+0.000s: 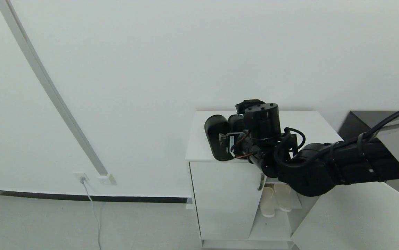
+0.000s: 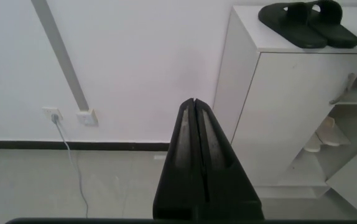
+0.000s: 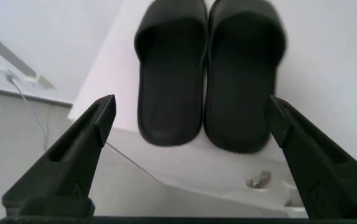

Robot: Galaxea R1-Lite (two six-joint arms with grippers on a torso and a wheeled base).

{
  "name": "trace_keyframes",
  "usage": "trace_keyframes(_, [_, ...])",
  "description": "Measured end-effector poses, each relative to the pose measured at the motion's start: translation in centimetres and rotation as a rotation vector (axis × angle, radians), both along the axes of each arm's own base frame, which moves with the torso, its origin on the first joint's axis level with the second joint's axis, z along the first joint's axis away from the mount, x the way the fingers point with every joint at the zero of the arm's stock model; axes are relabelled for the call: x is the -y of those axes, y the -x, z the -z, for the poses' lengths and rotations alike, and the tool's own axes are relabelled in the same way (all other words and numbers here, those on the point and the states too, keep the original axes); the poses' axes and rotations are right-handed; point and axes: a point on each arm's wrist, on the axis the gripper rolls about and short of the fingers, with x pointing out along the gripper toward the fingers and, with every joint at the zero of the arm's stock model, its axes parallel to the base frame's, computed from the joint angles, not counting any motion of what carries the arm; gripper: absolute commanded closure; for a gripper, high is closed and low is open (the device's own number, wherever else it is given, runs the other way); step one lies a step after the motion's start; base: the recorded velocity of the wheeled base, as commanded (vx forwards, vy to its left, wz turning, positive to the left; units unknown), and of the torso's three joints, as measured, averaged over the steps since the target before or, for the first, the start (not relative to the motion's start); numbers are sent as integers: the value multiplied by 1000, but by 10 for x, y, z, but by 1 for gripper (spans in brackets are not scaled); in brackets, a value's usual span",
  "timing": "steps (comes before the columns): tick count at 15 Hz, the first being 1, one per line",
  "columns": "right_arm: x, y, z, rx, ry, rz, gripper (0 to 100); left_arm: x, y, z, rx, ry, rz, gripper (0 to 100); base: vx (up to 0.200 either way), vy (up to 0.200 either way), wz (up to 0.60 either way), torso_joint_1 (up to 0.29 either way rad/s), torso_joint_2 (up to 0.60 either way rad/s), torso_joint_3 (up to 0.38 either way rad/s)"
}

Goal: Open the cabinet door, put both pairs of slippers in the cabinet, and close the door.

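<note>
A pair of black slippers (image 3: 203, 74) lies side by side on top of the white cabinet (image 1: 307, 125); one of them (image 1: 217, 137) shows beside my right wrist. My right gripper (image 3: 191, 118) is open just short of the heels, one finger on each side of the pair and touching neither. The cabinet's right door (image 1: 359, 215) stands open and its left door (image 1: 227, 198) is closed. A pair of white slippers (image 1: 276, 199) stands on a shelf inside. My left gripper (image 2: 194, 104) is shut and holds nothing, low and to the left of the cabinet (image 2: 278, 106).
A metal handle (image 1: 261, 182) sticks out at the left door's edge. A wall socket with a hanging cable (image 1: 81, 178) and a slanted conduit (image 1: 50, 90) are on the wall to the left. A dark object (image 1: 359, 121) stands right of the cabinet. Open floor (image 1: 81, 225) lies left.
</note>
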Motion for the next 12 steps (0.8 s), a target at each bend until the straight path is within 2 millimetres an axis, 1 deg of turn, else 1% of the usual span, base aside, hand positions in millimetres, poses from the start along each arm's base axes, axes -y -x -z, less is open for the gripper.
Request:
trace_keyframes(5, [2,3,24,-19,-12,5,0,0,0,0,0,1,1,100,200,0,0,8,0,1])
trace_keyframes(10, [-11,-4,59,-23,7,-9,0,0,0,0,0,2,-2,100,0,0,0,0,0,0])
trace_keyframes(12, [-17,-11,67,-15,11,-10,0,0,0,0,0,3,-3,100,0,0,0,0,0,0])
